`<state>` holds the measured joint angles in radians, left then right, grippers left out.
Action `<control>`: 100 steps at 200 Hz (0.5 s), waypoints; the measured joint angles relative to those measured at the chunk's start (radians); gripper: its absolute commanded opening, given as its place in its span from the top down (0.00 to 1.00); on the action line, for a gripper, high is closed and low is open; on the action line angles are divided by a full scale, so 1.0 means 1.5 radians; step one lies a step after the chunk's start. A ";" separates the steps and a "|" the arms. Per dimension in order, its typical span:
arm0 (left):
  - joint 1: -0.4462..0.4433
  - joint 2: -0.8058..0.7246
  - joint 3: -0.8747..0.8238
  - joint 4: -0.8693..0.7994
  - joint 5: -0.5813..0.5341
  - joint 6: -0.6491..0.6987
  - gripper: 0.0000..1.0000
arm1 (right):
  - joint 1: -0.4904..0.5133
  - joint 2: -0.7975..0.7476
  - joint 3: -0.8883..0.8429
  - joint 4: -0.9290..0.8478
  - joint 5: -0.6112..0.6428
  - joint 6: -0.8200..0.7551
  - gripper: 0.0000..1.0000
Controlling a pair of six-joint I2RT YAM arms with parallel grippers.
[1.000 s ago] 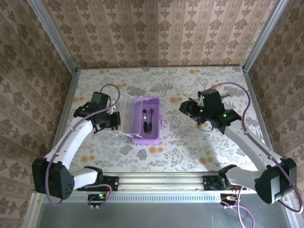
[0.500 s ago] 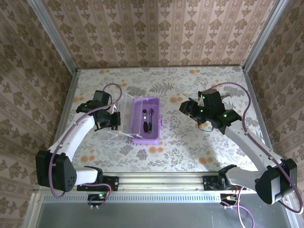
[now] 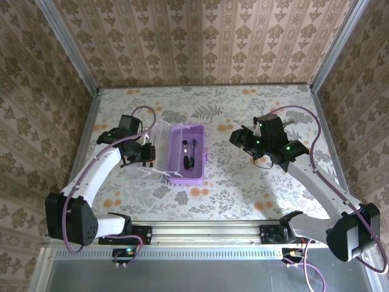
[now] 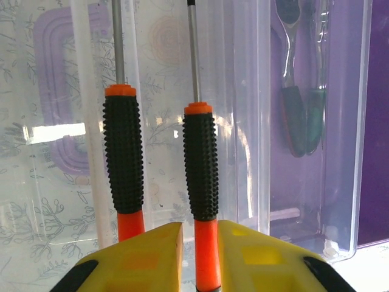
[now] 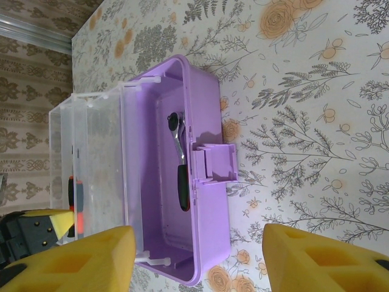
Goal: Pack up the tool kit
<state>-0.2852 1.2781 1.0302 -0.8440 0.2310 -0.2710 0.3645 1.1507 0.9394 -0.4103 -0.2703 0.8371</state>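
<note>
The purple tool box [image 3: 196, 175] is being observed lying open on the floral table [image 3: 255, 182], left of centre, with its clear lid [image 3: 152, 131] swung out to its left side. A ratchet [image 5: 180, 176] with a dark handle is being carried lengthwise inside the purple tray.

The left gripper [image 3: 148, 153] is being presented at the clear lid. In the left wrist view an orange-and-black screwdriver [image 4: 200, 170] is being seen with its orange end lying between the yellow fingers [image 4: 152, 249] and its shaft pointing away across the lid. Whether the fingers are being pressed onto that handle or are standing just off it cannot be told. A second handle [image 4: 124, 161] of the same kind is being shown just beside it. It is another tool, not a reflection in the plastic.

The right gripper [image 3: 238, 137] is being held above the table to the right of the box, apart from it, with its fingers spread wide and nothing between them.
</note>
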 measured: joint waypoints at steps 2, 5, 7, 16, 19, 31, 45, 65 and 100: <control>0.000 0.000 0.001 -0.001 0.000 0.001 0.75 | 0.000 0.000 0.000 0.000 0.000 0.000 0.41; 0.000 0.000 0.002 -0.002 0.000 0.001 0.75 | 0.000 0.000 0.000 0.000 0.000 0.000 0.41; 0.001 0.000 0.002 -0.003 0.000 0.002 0.75 | 0.000 0.000 0.000 0.000 0.000 0.000 0.41; 0.001 -0.001 0.005 -0.005 0.000 0.003 0.75 | 0.000 0.000 -0.001 0.001 0.000 0.000 0.41; 0.001 -0.002 0.005 -0.005 0.000 0.003 0.76 | 0.000 0.000 -0.002 0.001 0.000 0.000 0.41; 0.003 -0.004 0.007 -0.009 0.000 0.005 0.75 | 0.000 0.000 -0.003 0.001 0.000 0.000 0.41; 0.005 -0.008 0.010 -0.016 -0.001 0.005 0.75 | 0.000 0.000 -0.003 0.002 0.000 0.000 0.41; 0.006 -0.025 0.018 -0.023 -0.001 0.005 0.75 | 0.000 0.000 -0.003 0.001 0.000 -0.003 0.41; 0.013 -0.131 0.021 -0.008 -0.007 0.000 0.49 | 0.000 0.013 0.010 -0.029 0.006 -0.041 0.40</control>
<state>-0.2653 1.0813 1.0622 -0.8555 0.2203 -0.2707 0.3645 1.1706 0.9550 -0.4541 -0.2611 0.7750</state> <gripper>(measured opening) 0.359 0.594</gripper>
